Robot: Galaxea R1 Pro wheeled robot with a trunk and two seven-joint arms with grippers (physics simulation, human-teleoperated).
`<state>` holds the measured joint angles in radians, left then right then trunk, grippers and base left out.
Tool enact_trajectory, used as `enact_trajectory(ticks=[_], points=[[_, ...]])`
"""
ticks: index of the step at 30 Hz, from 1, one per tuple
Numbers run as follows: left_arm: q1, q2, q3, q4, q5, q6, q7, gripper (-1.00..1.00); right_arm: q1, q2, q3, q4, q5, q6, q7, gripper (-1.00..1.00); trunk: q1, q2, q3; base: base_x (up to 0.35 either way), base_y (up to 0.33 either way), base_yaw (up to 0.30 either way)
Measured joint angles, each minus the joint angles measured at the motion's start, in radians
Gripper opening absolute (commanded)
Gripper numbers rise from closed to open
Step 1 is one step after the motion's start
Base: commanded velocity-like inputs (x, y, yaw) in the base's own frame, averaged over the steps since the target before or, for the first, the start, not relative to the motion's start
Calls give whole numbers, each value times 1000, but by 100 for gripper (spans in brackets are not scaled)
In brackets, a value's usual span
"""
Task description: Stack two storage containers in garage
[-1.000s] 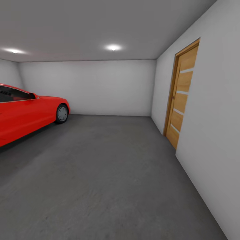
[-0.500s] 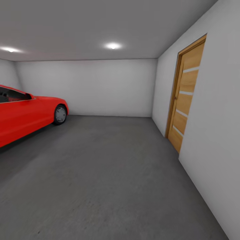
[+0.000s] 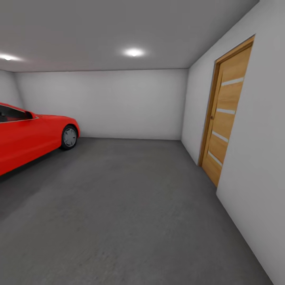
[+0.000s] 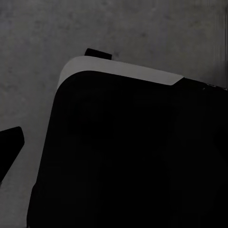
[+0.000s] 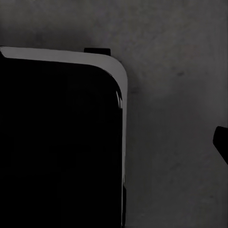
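Observation:
I am in the garage, with its dark grey concrete floor [image 3: 118, 206] spreading ahead in the head view. The two storage containers are out of view, and so is the living room. In the left wrist view, one dark fingertip [image 4: 10, 145] of my left gripper [image 4: 114, 152] shows at the frame's edge over the floor, with nothing held. In the right wrist view, a fingertip [image 5: 221, 142] of my right gripper [image 5: 114, 147] sits at the opposite edge, also with nothing held. Both wrist views look down on my black base [image 4: 133, 156].
A red car [image 3: 27, 136] is parked at the left. A wooden door [image 3: 225, 114] with pale horizontal strips stands shut in the white right wall [image 3: 257, 158]. The white back wall [image 3: 103, 105] closes the room far ahead. Open floor lies between car and wall.
The head view has shifted as I roll forward: the door has slid right and grown, and the car has slipped further left. Nothing in the room itself has moved.

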<state>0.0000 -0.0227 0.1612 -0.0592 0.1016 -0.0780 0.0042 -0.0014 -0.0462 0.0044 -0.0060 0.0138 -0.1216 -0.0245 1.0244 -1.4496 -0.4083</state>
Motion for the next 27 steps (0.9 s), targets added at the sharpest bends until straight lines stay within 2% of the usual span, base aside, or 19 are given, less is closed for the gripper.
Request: enact_trajectory(ticks=[4,12,27], points=[[0,0,0,0,0,0,0,100,0,4,1,1,2,-1,0,100,0,0,0,324,0,0],[0,0,0,0,0,0,0,100,0,6,-16,3,-32,-3,-2,100,0,0,0,324,0,0],[0,0,0,0,0,-3,0,100,0,5,-12,0,-31,0,37,100,0,0,0,324,0,0]])
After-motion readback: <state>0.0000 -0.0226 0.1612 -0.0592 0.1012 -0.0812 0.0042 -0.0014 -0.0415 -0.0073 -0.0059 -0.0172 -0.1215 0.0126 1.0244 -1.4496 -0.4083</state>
